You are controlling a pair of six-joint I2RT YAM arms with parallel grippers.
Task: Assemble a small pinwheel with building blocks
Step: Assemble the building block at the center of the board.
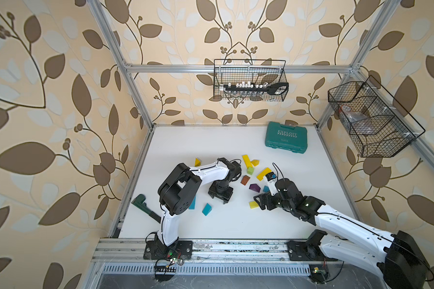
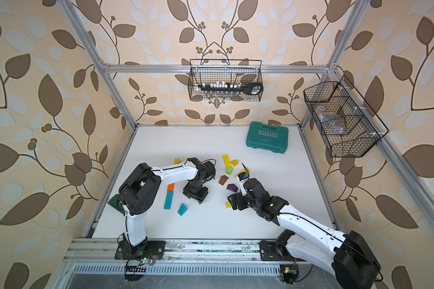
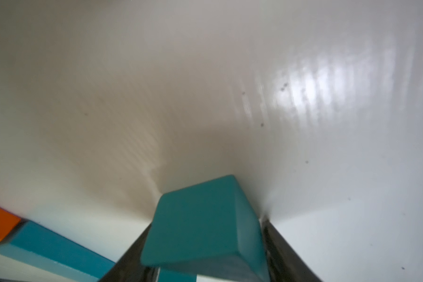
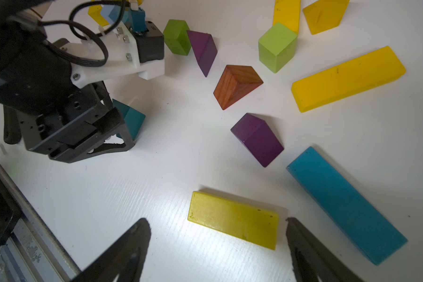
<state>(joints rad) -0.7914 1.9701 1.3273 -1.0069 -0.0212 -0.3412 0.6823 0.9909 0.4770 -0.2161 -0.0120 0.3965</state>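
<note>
Rises with the left arm from the front rail, folds hard at the elbow, reaches toward the right and turns the wrist straight down. Brackets a teal wedge (image 3: 200, 227) with the left gripper (image 1: 219, 199), low over the white table (image 1: 186, 150), near its middle; cannot tell whether clamped or merely enclosed. Stretches the right arm low and diagonal from the front-right corner toward mid-table, wrist tipped down. Holds the right gripper (image 4: 216, 219) spread wide and empty over a yellow bar (image 4: 233, 221) lying flat. Shows a purple wedge (image 4: 257, 139), brown wedge (image 4: 237, 85) and teal bar (image 4: 344, 202) just beyond.
</note>
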